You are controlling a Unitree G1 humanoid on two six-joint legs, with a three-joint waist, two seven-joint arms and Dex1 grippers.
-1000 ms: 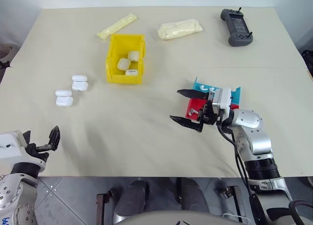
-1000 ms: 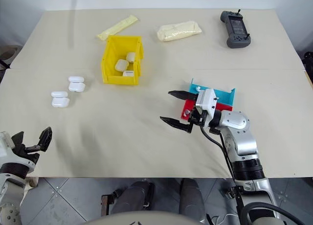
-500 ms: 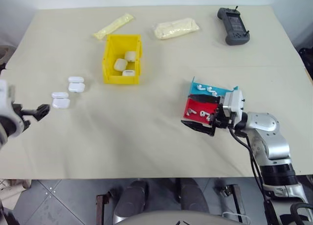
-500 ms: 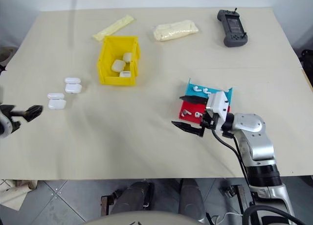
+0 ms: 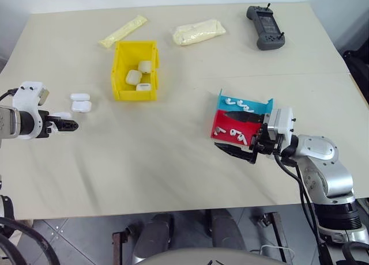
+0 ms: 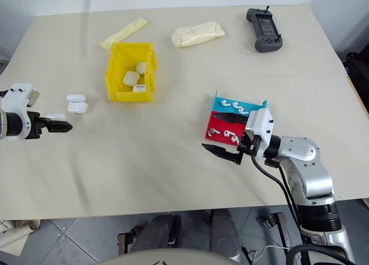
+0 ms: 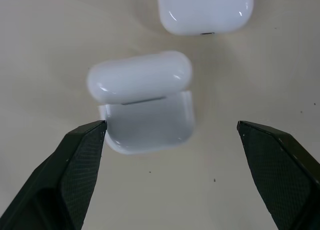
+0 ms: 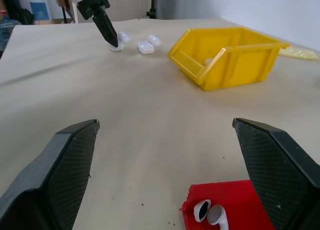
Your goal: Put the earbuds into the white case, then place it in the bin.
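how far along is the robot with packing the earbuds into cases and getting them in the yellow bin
Done: three closed cases lie in the bin. In hand: nothing is held; the left gripper, open, hangs over an open white case on the table, and the right gripper is open at the red and blue tray. Left: earbuds are loose in the tray, and two cases wait outside the bin.

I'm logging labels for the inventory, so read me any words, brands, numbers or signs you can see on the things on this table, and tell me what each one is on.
No text can be read.
White case between the left gripper's fingers: plain, no marking.
Yellow bin: no label visible.
Red and blue tray: no label visible.
Dark handheld controller: any print is too small to read.
Cream pouches: no print discernible.
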